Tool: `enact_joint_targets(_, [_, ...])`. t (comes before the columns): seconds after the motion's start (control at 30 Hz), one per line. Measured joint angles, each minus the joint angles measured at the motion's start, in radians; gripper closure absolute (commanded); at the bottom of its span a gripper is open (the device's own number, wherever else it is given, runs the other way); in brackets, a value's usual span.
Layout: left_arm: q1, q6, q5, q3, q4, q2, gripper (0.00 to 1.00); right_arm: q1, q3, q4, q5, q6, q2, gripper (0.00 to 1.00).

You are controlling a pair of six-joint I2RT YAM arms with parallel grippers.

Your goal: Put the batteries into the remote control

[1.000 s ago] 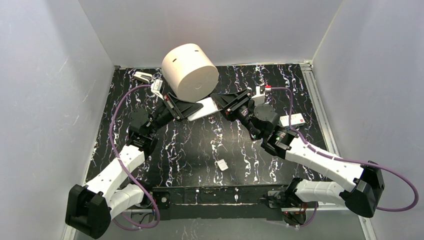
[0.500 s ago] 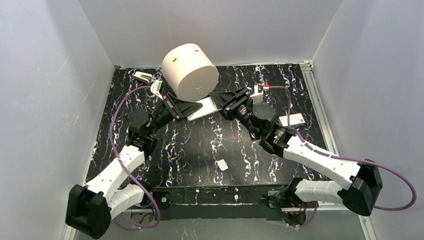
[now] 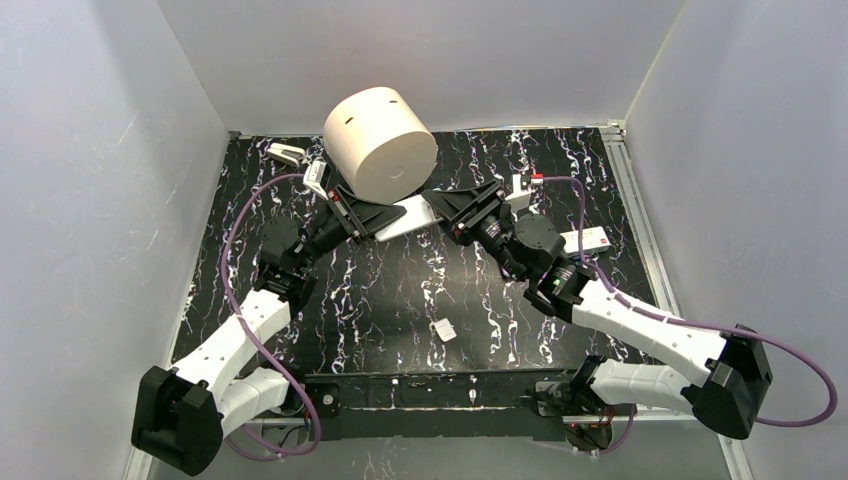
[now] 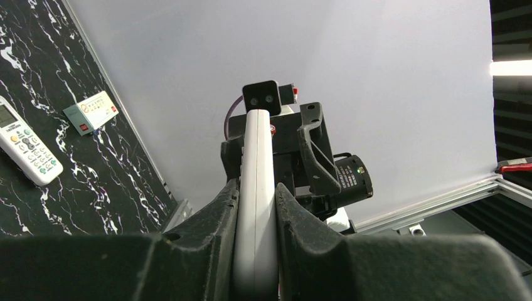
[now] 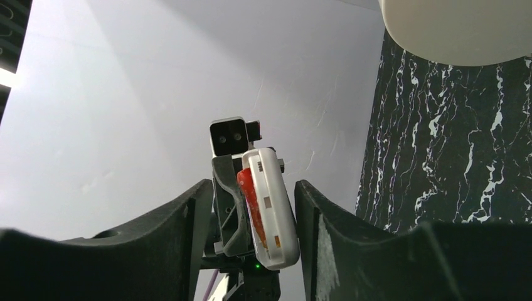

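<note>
Left gripper [image 4: 256, 188] clamps the remote control [image 5: 271, 210] aloft, an orange-red battery [image 5: 246, 187] showing at its open back, while the right gripper [image 5: 252, 185] stands parted around its free end; seating seems underway, needing a gentle, aligned press next.

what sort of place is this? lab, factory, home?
Probably a lab test cell: plain white panels box in a black marbled tabletop, aluminium rail along its edge, left arm and right arm bolted at the near side.
</note>
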Motion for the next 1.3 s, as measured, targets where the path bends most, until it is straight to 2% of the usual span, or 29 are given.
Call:
enact_joint_targets(0.13, [0.000,-0.015,0.000,0.000,0.001,0.005,1.00,0.000,-0.025,0.018,-0.004,-0.027,-0.024,0.54])
enact_joint_targets(0.3, [0.000,-0.027,0.000,0.000,0.010,0.006,1.00,0.000,-0.027,0.014,-0.004,-0.037,-0.026,0.61])
enact_joint_targets(0.47, [0.000,-0.043,-0.002,0.000,0.024,0.015,1.00,0.000,-0.031,0.018,-0.004,-0.040,-0.026,0.79])
enact_joint_targets(0.6, [0.000,-0.076,-0.005,0.000,0.029,0.018,1.00,-0.001,-0.035,0.035,-0.005,-0.035,-0.026,0.86])
enact_joint_targets(0.67, [0.000,-0.082,-0.005,0.000,0.030,0.018,1.00,-0.001,-0.038,0.044,-0.006,-0.035,-0.026,0.84])
enact_joint_targets(0.73, [0.000,-0.083,-0.006,0.000,0.031,0.018,1.00,-0.001,-0.039,0.047,-0.006,-0.036,-0.026,0.67])
enact_joint_targets(0.8, [0.000,-0.081,-0.006,0.000,0.032,0.018,1.00,-0.001,-0.039,0.048,-0.005,-0.035,-0.026,0.45])
enact_joint_targets(0.9, [0.001,-0.051,-0.003,0.000,0.031,0.018,1.00,-0.001,-0.040,0.043,-0.003,-0.031,-0.027,0.34])
enact_joint_targets(1.0, [0.002,-0.029,-0.003,0.000,0.031,0.018,1.00,-0.001,-0.057,0.040,0.001,-0.041,-0.045,0.35])
enact_joint_targets(1.3, [0.010,0.000,0.002,0.000,0.031,0.018,1.00,-0.028,-0.084,0.005,-0.001,-0.076,-0.121,0.53])
